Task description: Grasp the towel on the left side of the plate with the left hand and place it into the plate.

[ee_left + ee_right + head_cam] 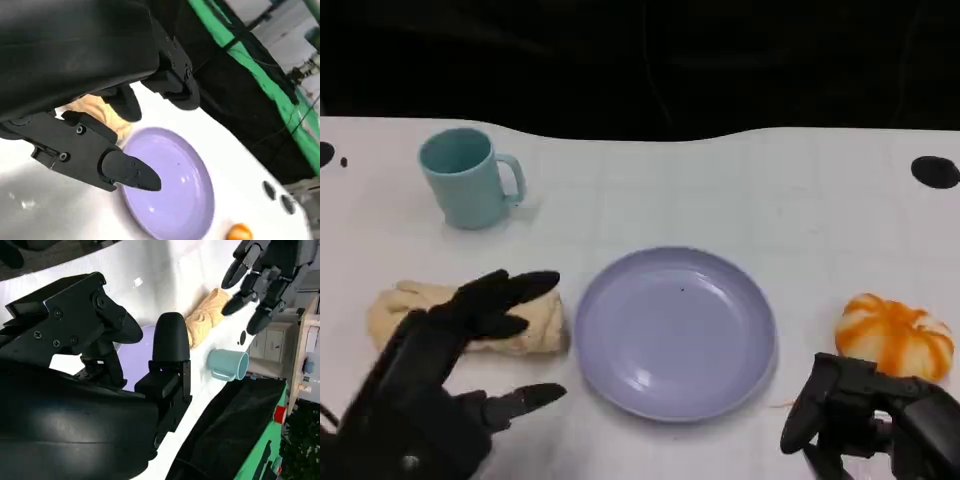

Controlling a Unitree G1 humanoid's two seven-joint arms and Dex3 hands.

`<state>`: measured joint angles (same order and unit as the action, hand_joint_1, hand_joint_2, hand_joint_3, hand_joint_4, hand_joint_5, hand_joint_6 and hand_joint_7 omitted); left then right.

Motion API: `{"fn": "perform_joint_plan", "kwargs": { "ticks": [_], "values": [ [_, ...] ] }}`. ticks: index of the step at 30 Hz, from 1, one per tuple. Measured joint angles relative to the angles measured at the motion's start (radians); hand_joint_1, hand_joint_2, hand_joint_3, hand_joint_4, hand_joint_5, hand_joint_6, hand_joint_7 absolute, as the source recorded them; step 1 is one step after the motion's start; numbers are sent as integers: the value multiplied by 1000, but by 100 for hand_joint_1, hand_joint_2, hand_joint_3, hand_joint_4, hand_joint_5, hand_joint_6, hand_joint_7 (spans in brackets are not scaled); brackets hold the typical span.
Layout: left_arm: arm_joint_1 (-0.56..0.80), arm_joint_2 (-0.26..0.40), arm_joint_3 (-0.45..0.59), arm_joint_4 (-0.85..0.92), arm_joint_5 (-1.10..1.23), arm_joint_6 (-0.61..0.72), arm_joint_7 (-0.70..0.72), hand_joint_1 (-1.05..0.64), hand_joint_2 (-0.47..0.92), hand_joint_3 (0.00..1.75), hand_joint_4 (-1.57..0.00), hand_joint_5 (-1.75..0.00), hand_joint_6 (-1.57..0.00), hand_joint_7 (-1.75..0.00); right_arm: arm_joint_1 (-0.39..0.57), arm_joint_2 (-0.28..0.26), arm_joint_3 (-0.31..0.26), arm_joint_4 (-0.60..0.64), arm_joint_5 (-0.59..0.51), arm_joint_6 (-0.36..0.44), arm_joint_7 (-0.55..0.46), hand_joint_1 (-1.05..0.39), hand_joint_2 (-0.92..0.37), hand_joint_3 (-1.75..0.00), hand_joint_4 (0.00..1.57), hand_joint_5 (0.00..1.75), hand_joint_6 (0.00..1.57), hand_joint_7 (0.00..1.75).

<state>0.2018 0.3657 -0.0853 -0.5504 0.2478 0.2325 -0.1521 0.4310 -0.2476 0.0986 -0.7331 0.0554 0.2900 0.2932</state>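
Note:
A rolled beige towel [535,322] lies on the white table just left of the lavender plate [675,333]. My left hand [445,375] hovers over the towel's near side with fingers spread and nothing in them; its upper fingers [525,287] overlap the towel. In the left wrist view the towel [95,107] peeks out between the fingers, with the plate [172,185] beyond. The right wrist view has the towel [210,315], the left hand [262,270] above it and a sliver of plate [137,357]. My right hand [865,415] hovers over the table's near right, fingers curled, holding nothing.
A teal mug [468,178] stands at the back left, behind the towel. An orange-and-white pumpkin-like object [895,335] lies right of the plate, close to my right hand. The table's dark back edge [650,128] runs behind everything.

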Motion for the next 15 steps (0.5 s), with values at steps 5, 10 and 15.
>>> {"fn": "perform_joint_plan", "kwargs": {
  "ticks": [5,10,15],
  "values": [
    [-75,85,-54,-7,215,40,-48,-53,89,0,-18,-50,-35,-1,-1,0,-1,0,5,0,0,-5,-56,-114,73,175,64,143],
    [-155,132,-143,2,456,97,-132,-56,87,0,-16,-48,-32,0,1,-1,-7,0,8,0,1,-5,-56,-114,73,174,65,143],
    [-233,138,-214,63,633,131,-230,-56,85,0,-13,-41,-28,0,4,-1,-11,0,16,0,3,-6,-57,-113,73,175,64,142]
  ]
}}
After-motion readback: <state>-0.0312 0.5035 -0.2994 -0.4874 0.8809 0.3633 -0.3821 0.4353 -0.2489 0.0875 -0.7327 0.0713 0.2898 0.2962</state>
